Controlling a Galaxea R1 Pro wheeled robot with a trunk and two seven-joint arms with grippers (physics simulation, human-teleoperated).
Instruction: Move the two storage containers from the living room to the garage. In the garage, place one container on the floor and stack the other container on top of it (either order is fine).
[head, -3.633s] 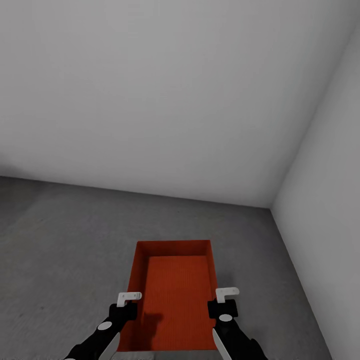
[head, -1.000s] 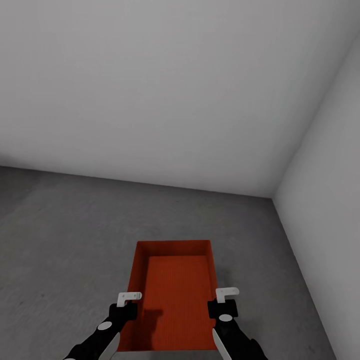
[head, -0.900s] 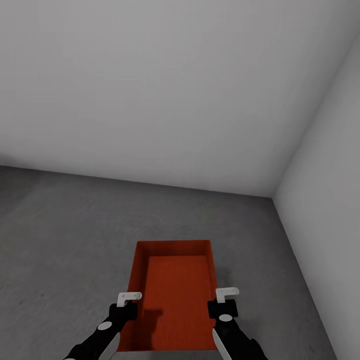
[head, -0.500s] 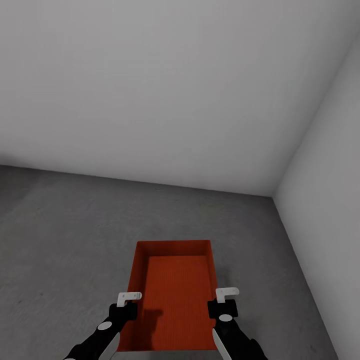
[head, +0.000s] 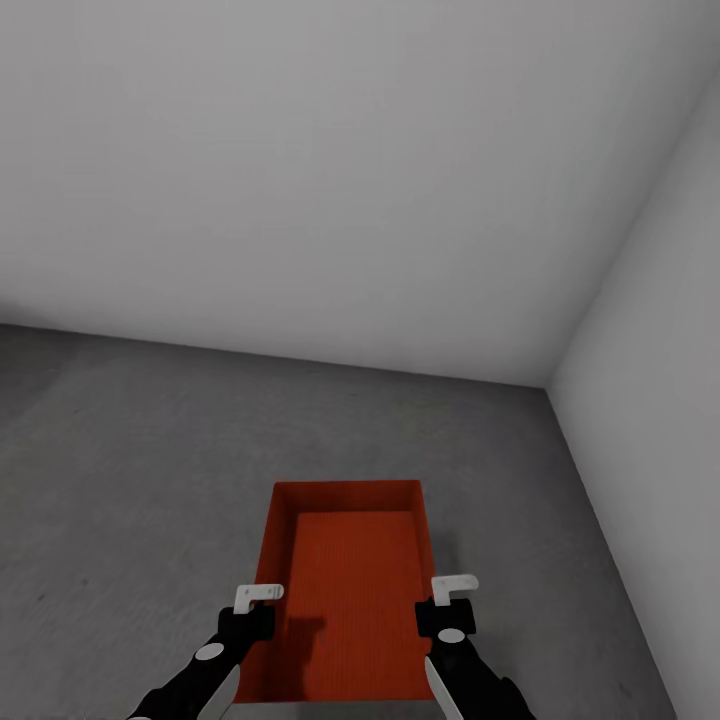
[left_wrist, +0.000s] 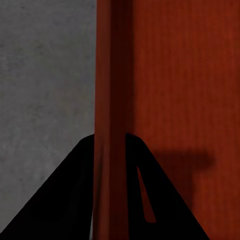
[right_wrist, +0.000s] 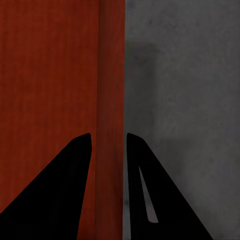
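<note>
Evidently the orange-red lidless rectangular bin is clamped by both walls (left gripper, right gripper); uneven release risks tilting it.

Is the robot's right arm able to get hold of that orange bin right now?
Yes, it looks that way: the right gripper already straddles the storage container's right wall, one finger inside and one outside, with nothing between them but that wall.

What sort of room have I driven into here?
Probably the garage: rough grey concrete floor, bare white walls meeting in a corner, nothing furnished. Both grippers grip the orange-red container.
</note>
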